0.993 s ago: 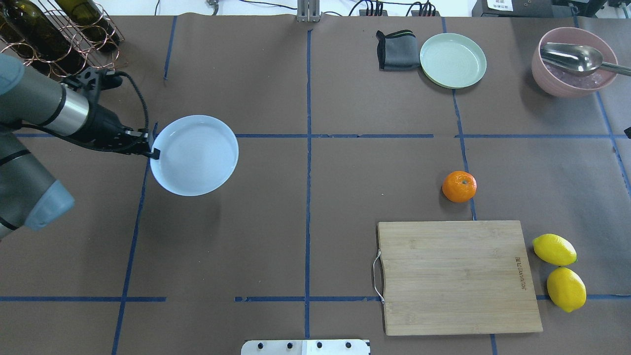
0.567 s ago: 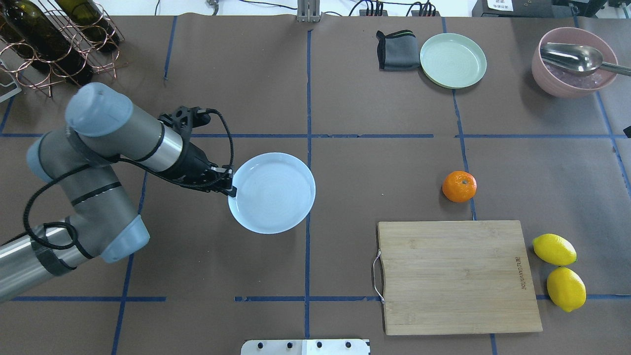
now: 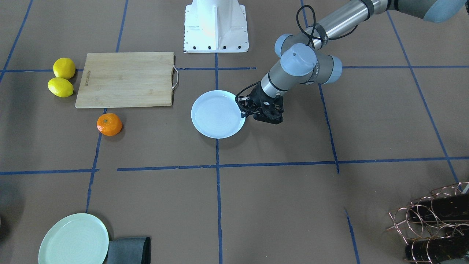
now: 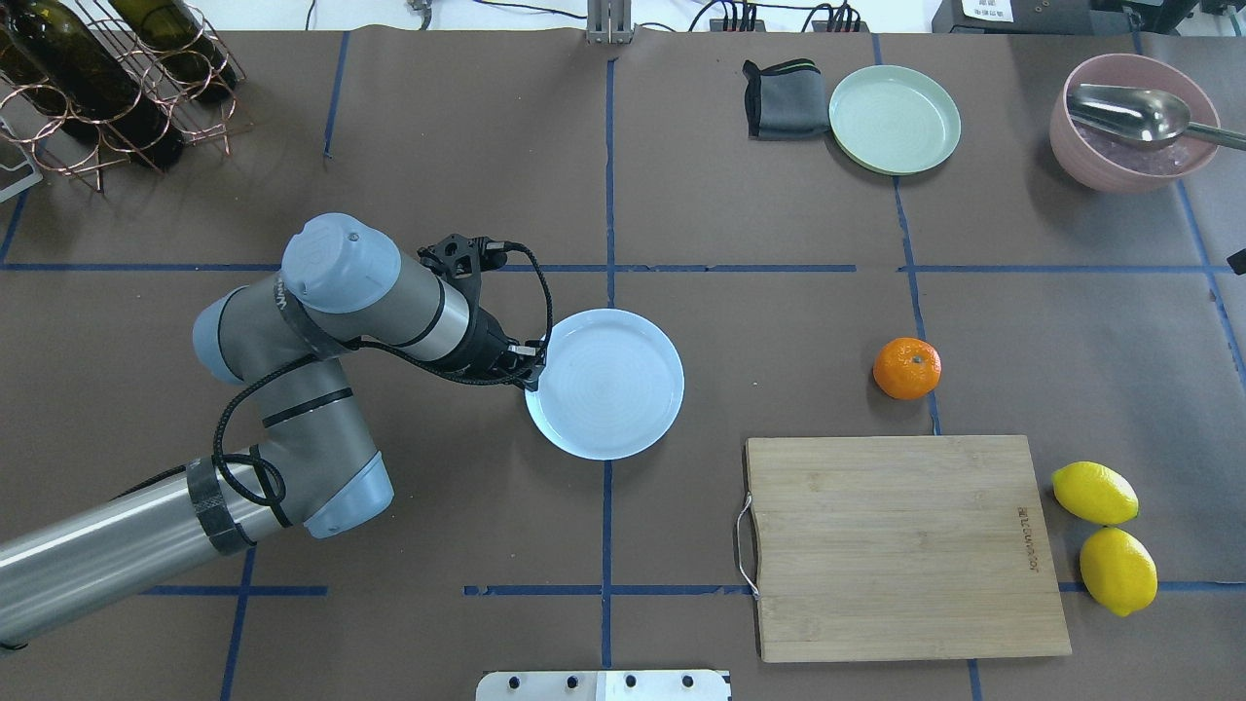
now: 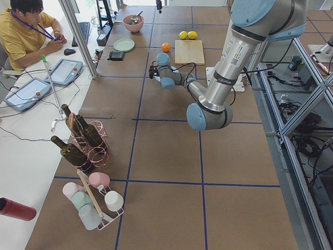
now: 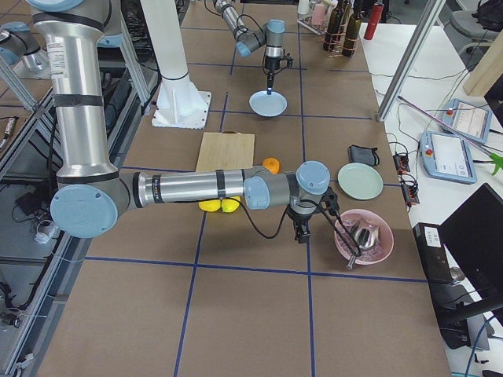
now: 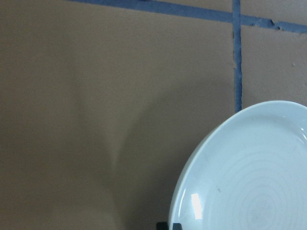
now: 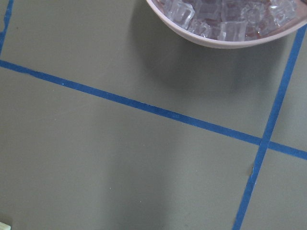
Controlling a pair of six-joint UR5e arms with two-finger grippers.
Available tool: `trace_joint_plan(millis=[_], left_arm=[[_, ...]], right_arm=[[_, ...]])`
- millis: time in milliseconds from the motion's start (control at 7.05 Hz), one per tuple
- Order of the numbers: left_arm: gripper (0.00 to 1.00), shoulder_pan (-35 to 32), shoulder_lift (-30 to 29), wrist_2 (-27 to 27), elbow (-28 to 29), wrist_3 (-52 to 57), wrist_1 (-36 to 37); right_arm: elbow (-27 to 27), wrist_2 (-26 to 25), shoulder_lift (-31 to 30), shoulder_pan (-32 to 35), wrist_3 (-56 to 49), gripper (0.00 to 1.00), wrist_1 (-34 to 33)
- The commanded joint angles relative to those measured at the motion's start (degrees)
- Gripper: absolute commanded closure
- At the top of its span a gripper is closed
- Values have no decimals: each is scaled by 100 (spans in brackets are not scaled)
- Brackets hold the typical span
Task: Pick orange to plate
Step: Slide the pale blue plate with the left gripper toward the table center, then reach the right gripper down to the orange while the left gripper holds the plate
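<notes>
The orange point(image 4: 907, 368) point(image 3: 109, 124) sits on the brown table right of centre, just beyond the cutting board's far edge. The pale bluish-white plate point(image 4: 604, 384) point(image 3: 218, 114) point(image 7: 249, 172) is near the table's middle, over the blue centre line, casting a shadow beneath it. My left gripper point(image 4: 533, 370) point(image 3: 243, 112) is shut on the plate's left rim, well to the left of the orange. My right gripper point(image 6: 302, 232) shows only in the exterior right view, hanging beside the pink bowl; it is open.
A wooden cutting board point(image 4: 905, 545) lies front right with two lemons point(image 4: 1095, 492) beside it. At the back right stand a pale green plate point(image 4: 895, 119), a grey cloth point(image 4: 784, 97) and a pink bowl point(image 4: 1134, 122) with ice and a scoop. A bottle rack point(image 4: 107, 78) fills the back left.
My left arm has carried the plate to the right, from the table's left part to the centre line, closer to the orange. The orange has not moved.
</notes>
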Motion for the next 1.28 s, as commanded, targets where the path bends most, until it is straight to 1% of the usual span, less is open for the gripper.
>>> trace_joint_plan(millis=[0,142,284,426,567,709,851,993,1135], left_arm=[[100,54,-77,73,142,-1,-14],[94,63,-86,73,186,8,-14],[33,63,-95,73,177,8,-31],[25,11,-95,65,73,-18,-40],[23,-120,-60,56,-259,-62,-32],[23,-174,-34,47,-340,-63,-32],[23,-166,-25,47,-341,-63,-32],[23,-166,-25,47,-350,-63,-32],[23,-174,-7,47,-341,-54,-32]], right_arm=[[-1,3,6,0,-15,0,9],[-1,3,15,-35,-6,0,9],[17,3,15,-53,-6,0,9],[95,3,24,-131,90,0,9],[479,-23,15,-549,787,0,96],[857,-172,7,-1050,1925,0,471],[1191,-330,-72,-1594,3242,0,1032],[1421,-470,-64,-2078,4403,0,1350],[1745,-1107,-3,-2736,5433,0,1432]])
